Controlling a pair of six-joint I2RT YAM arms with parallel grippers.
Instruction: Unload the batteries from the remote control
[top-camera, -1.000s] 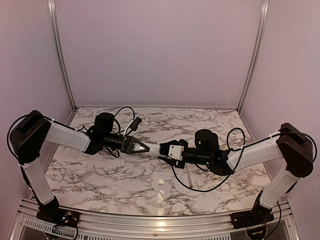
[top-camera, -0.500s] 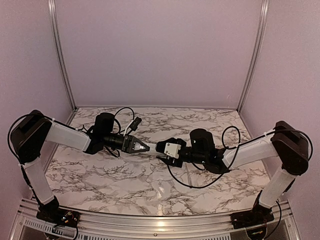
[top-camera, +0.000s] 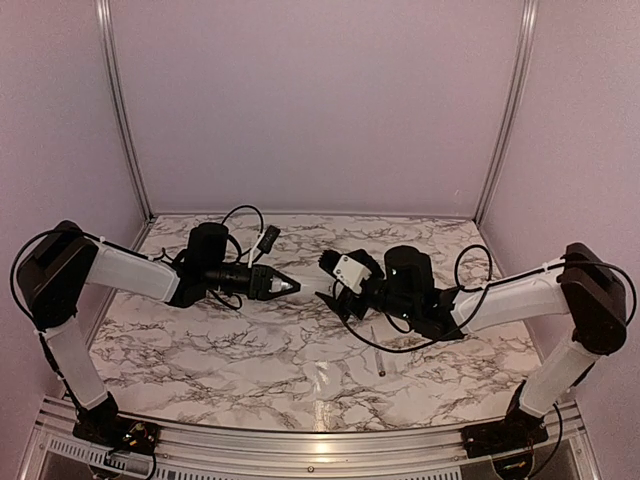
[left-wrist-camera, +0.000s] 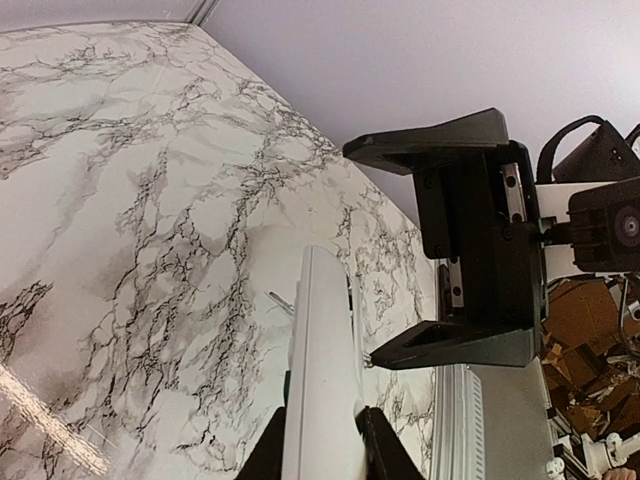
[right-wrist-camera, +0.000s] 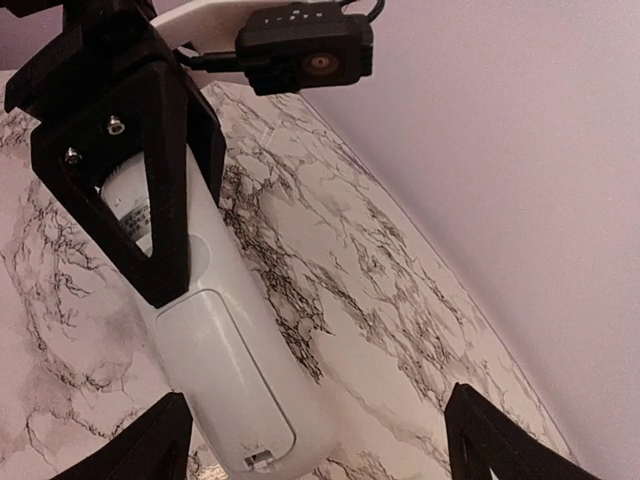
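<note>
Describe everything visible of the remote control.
The remote control is a slim white plastic bar with rounded edges, cover panel in place, small notch at its free end. The left gripper clamps its other part, holding it above the marble table; the free end lies inside the open right gripper, apparently untouched.

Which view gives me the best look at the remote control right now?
Right wrist: the remote control is mostly in the left half of the frame, its broad face showing, clamped in the left hand. Left wrist shows only its narrow edge. Top external barely shows it.
</note>
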